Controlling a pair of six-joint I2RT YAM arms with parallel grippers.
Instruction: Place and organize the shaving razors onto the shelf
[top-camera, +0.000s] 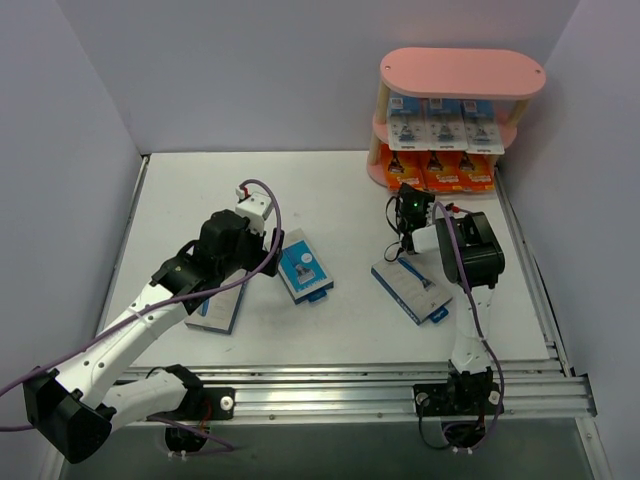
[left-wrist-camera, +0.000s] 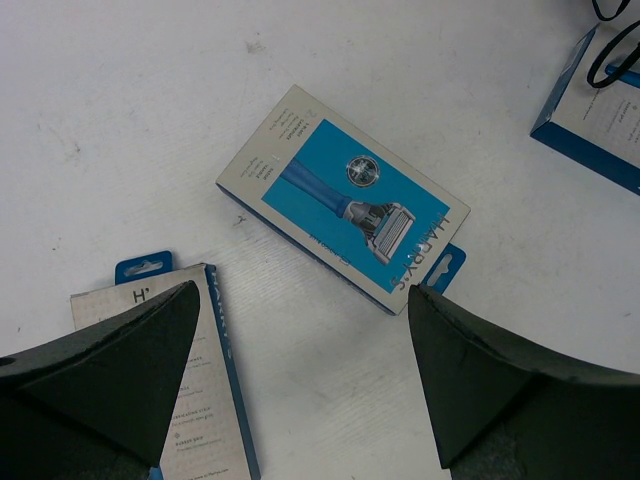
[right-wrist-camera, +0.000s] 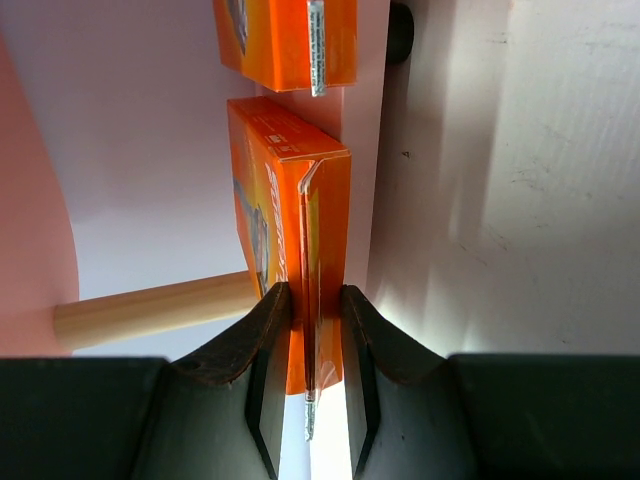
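wooden post (right-wrist-camera: 150, 305) and neighbour pack close beside right gripper (right-wrist-camera: 316, 300) at pink shelf (top-camera: 462, 70).
it pinches an orange box (right-wrist-camera: 285, 200) edge-on at the bottom board; seemingly three orange there, three white-blue cards (top-camera: 445, 128) above, three blue-grey boxes (top-camera: 305, 268) flat on the table (top-camera: 350, 200); left gripper (left-wrist-camera: 303, 290) spread, empty.

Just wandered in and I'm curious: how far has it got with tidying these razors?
Roughly two thirds. Three white-blue cards sit on the middle tier of the shelf, with orange boxes below. The right gripper is pinching one orange box at the bottom tier. Three blue-grey boxes lie on the table; the left gripper hangs open above one.
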